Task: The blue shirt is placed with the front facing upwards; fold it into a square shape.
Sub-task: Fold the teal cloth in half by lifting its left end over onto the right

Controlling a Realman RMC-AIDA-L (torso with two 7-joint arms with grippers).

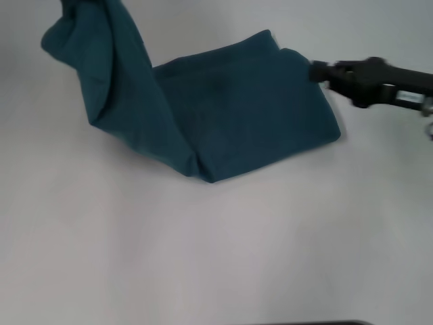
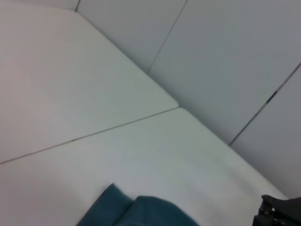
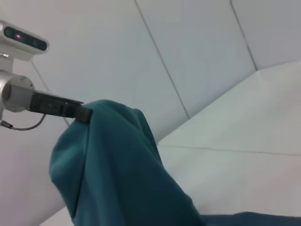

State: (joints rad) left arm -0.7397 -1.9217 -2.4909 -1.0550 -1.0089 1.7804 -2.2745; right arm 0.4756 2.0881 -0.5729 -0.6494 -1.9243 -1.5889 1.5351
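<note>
You have a plain white counter (image 1: 203, 250) under the work, smooth and pale across the head view. A thin seam line crosses its surface in the left wrist view. Lying directly on it is the blue shirt (image 1: 250, 108), folded over on itself, its right-hand part flat on the counter while its left end rises off the surface in a bunched column.

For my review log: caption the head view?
Right gripper at the blue shirt's right edge; its left side is lifted.
</note>
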